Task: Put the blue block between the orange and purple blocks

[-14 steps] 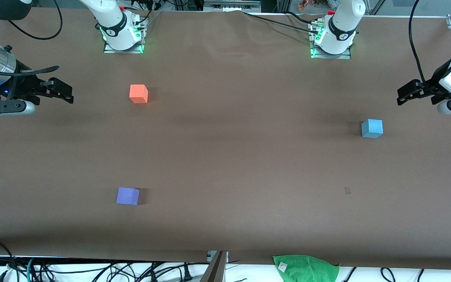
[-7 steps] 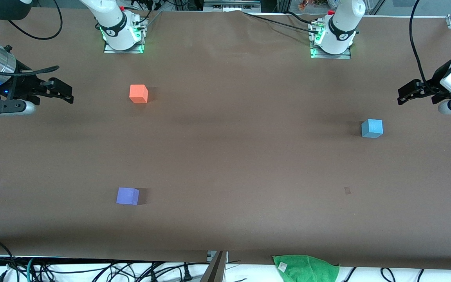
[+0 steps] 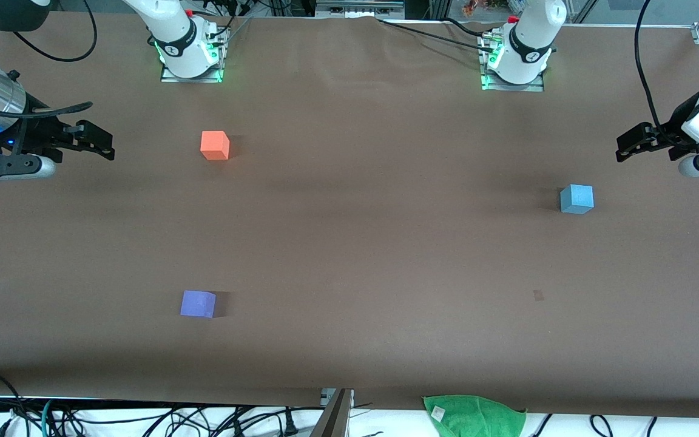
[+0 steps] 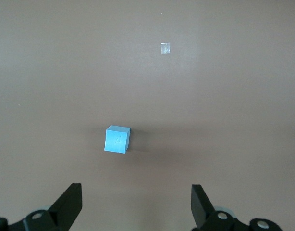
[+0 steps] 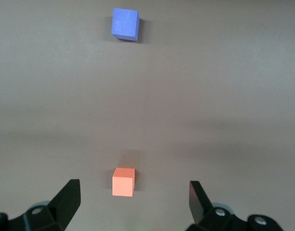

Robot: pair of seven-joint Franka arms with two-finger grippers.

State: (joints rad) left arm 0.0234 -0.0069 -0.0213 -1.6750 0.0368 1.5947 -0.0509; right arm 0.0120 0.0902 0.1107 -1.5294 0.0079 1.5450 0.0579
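STATE: my left gripper (image 3: 627, 147) spread wide, empty, high near the blue block (image 3: 577, 199) for approach | my right gripper (image 3: 96, 143) wide, waiting | TARGET: clear table between orange block (image 3: 215, 145) and purple block (image 3: 198, 304)

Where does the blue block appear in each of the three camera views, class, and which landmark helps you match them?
Front view: blue block on the table toward the left arm's end.
Left wrist view: the block sits ahead of the open left tool.
Right wrist view: not in it.
Shared landmark: the small pale mark on the table.
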